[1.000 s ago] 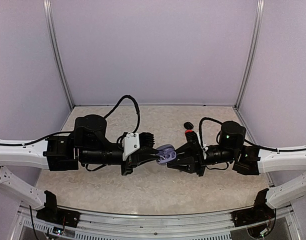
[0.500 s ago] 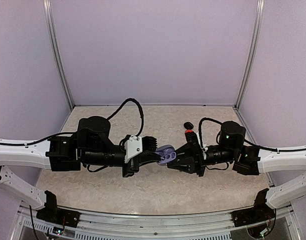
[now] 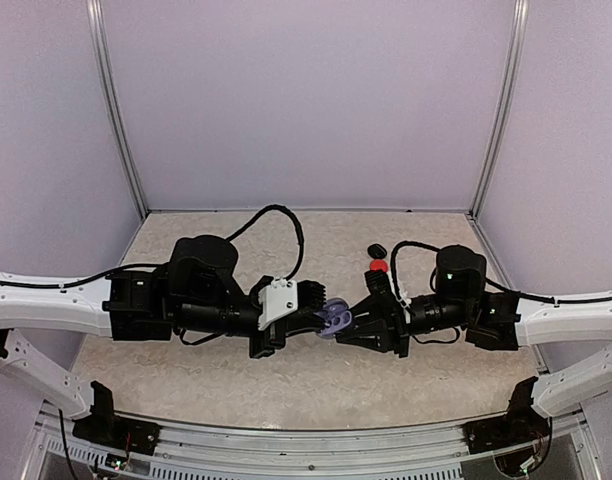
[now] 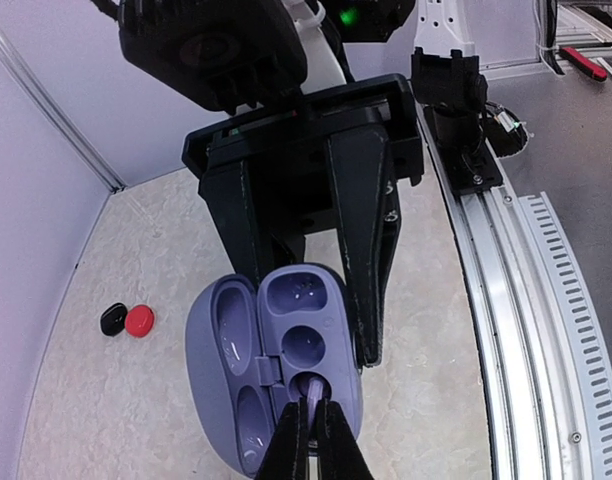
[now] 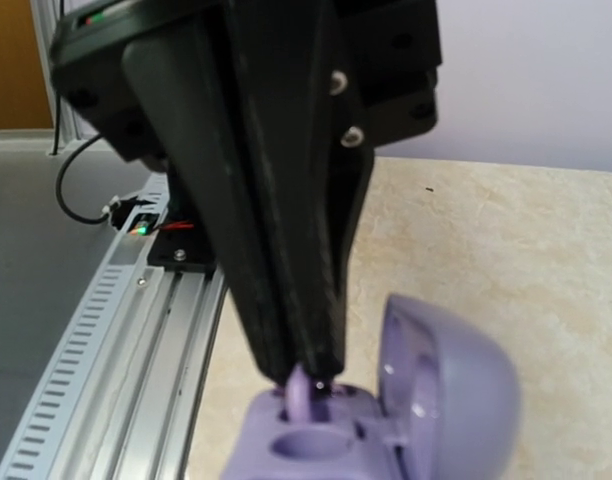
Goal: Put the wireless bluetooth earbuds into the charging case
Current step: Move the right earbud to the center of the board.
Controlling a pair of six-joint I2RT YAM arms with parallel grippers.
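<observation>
Moved since 1 second ago: left gripper [image 4: 311,425], now further right, jaws closed from slightly apart.
1 lilac-grey earbud [image 4: 311,388] pinched in the left gripper's tips, its end at the near socket of the open lilac charging case [image 4: 298,300]. Case clamped between the right gripper's [image 3: 351,322] fingers, above the table [image 4: 106,420]. 1 red round thing and 1 black round thing lie touching on the table, well apart from the case.
</observation>
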